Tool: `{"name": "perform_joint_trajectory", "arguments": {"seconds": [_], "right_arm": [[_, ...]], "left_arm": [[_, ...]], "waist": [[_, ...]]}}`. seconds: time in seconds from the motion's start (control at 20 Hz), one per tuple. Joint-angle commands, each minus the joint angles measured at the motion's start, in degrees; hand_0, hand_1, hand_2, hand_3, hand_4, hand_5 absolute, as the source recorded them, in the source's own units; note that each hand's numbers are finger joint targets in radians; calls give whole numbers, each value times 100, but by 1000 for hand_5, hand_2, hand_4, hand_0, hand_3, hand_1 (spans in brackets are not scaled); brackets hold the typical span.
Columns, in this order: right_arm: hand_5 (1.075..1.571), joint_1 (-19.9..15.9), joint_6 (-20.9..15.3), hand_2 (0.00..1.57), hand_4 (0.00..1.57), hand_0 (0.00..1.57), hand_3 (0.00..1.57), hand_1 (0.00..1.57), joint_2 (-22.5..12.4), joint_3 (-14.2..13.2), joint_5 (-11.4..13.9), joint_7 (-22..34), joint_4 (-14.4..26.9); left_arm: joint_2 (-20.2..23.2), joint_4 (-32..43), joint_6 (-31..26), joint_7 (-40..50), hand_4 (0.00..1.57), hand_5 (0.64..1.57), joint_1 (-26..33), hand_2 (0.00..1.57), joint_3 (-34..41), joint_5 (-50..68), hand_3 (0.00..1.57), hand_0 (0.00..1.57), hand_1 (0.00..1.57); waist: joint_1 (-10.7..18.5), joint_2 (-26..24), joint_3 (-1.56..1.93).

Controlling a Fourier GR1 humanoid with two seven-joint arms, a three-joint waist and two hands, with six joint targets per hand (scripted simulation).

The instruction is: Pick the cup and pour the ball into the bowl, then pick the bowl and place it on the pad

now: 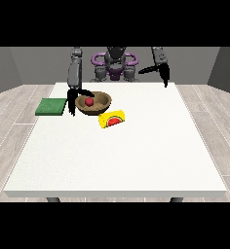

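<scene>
Pad first, at the far left of my view: a flat green rectangle lying at the left edge of the white table, with nothing on it. Just beside it on the right hangs the hand at the view's left, black, fingers pointing down and spread apart, one reaching toward the near rim of the bowl; I cannot tell whether it actually touches the rim. The bowl is brown and wooden-looking, upright on the table and off the pad, and the red ball sits inside it. Just in front of the bowl and slightly to the right, the yellow cup lies on its side, close to the bowl; I cannot tell whether they touch. It carries a red half-round mark with a green edge, and I read no writing on it. Further right, well apart from everything, the hand at the view's right hovers above the table's far corner, fingers straight and splayed, holding nothing. The table is plain white, standing on a pale wood-plank floor, with grey walls behind the robot.
</scene>
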Motion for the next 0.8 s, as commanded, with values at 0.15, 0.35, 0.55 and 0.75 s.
{"name": "perform_joint_trajectory", "arguments": {"seconds": [0.15, 0.35, 0.55, 0.75], "right_arm": [[1547, -78, -303, 0, 464, 0, 0, 0, 119, -343, -367, 466, 650], [1505, 346, -1538, 1571, 850, 1571, 1088, 1571, -404, 64, 618, 386, 820], [1558, 451, -2556, 1571, 938, 1571, 1562, 1571, -517, 439, 1284, 675, 729], [1566, 306, -2971, 1571, 898, 1571, 1256, 1571, -397, 664, 1491, 1496, 523]], "left_arm": [[9, -279, -69, 154, 0, 1566, 41, 0, 28, 44, 0, 0, 0], [-63, -507, -170, -33, 470, 1564, -82, 0, -160, 17, 0, 0, 0], [-49, -442, -352, 23, 655, 1531, -82, 0, -237, 70, 0, 0, 0], [-37, -52, -429, 22, 898, 1466, 136, 0, -95, 201, 0, 0, 0]], "waist": [[84, 128, 5], [439, 518, -14], [733, 298, -31], [602, -251, -28]]}}
